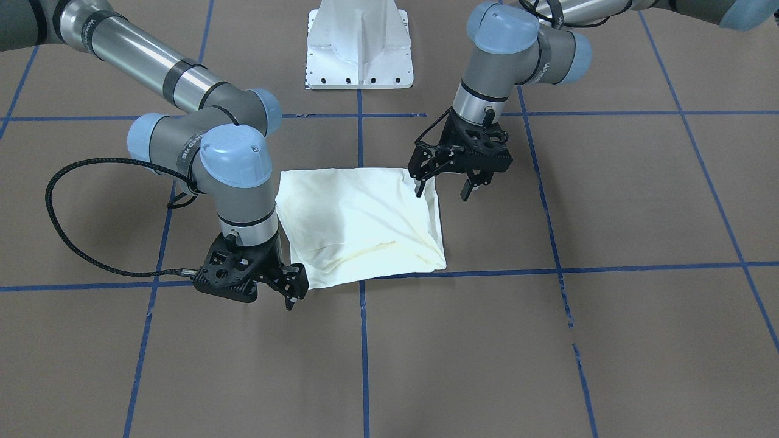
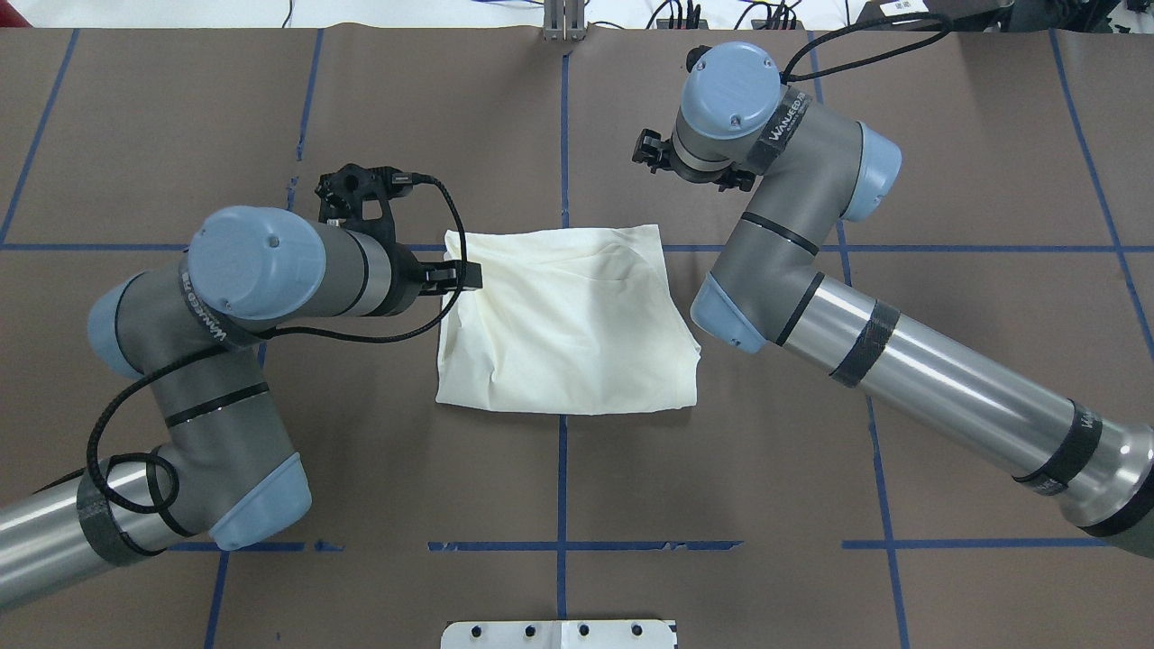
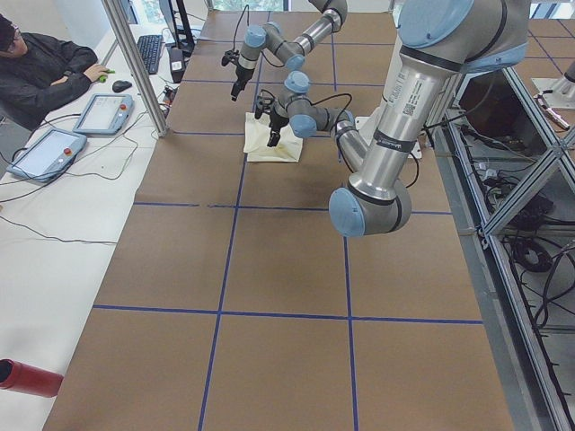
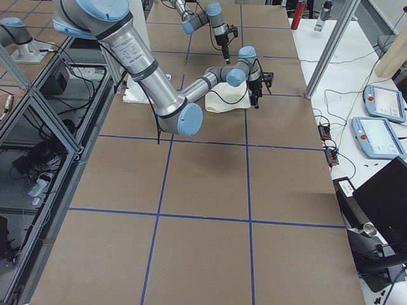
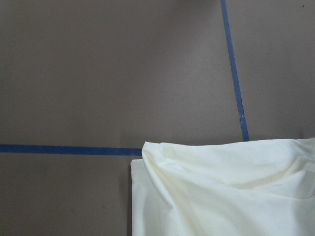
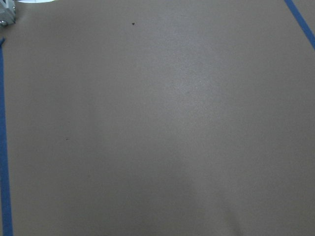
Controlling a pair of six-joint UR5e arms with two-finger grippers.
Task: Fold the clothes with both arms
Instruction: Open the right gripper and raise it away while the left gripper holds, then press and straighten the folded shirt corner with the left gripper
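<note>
The clothes are one cream shirt (image 1: 359, 225) folded into a rough square, plain side up, flat on the brown table (image 2: 568, 324). My left gripper (image 1: 443, 190) hovers open just above the fold's edge on my left side, its fingers (image 1: 419, 185) spread with nothing between them. The left wrist view shows a corner of the shirt (image 5: 221, 191) below. My right gripper (image 1: 291, 291) hangs beside the corner far from the base on my right, open and empty, off the cloth. The right wrist view shows only bare table.
The white pedestal base (image 1: 359, 48) stands behind the shirt. Blue tape lines (image 1: 363, 340) grid the brown table cover. In the exterior left view a person (image 3: 45, 72) sits at a desk past the table's edge, with teach pendants (image 3: 103, 112) nearby.
</note>
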